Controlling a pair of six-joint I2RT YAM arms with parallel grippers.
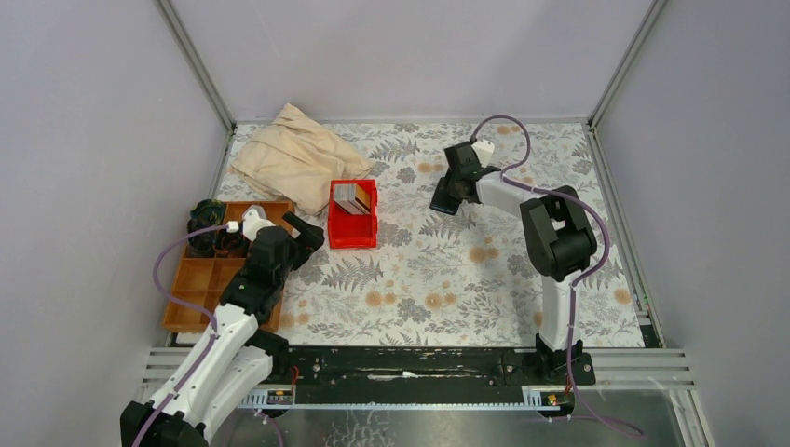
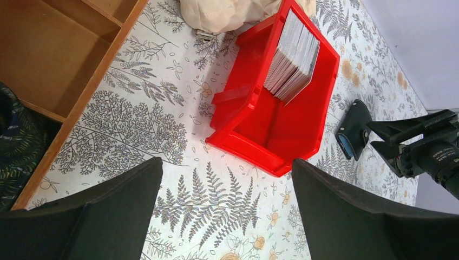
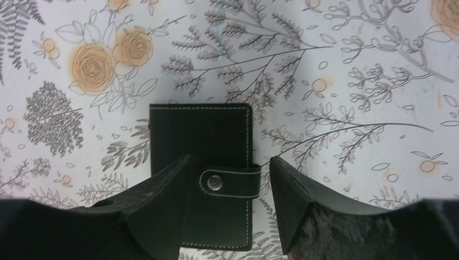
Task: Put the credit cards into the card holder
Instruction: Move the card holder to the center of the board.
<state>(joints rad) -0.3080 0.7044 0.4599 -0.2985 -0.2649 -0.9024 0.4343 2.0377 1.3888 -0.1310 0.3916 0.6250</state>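
My right gripper (image 3: 230, 160) hangs low over the small black leather-like card holder (image 3: 201, 135). Its 2 dark fingers (image 3: 162, 189) are spread a little narrower than the holder. In the right wrist view 1 finger overlaps the holder's left edge and the other stands just beside its right edge. I cannot tell whether either one touches it, and nothing is clamped.

The holder lies flat and folded on the fern-and-flower printed tablecloth (image 3: 352, 70), with its clasp tab buttoned by 1 metal snap (image 3: 215, 182). From the overhead camera it sits toward the far middle of the table, under the right gripper (image 1: 447, 199).

My left gripper (image 2: 226, 162) is wide apart and also holds nothing. It hovers above bare cloth, just short of the near corner of the red plastic bin (image 2: 254, 146).

I count 1 card holder, 1 red bin and 1 stack of thin pale credit cards (image 2: 292, 59). The cards stand on edge, leaning inside the far end of the bin, and they are packed too tightly for me to number them.

There is also 1 brown compartment tray (image 1: 200, 279) at the left, holding a dark leafy-patterned item (image 1: 205, 217) in a far compartment. 1 crumpled beige cloth (image 1: 293, 154) lies behind the bin.
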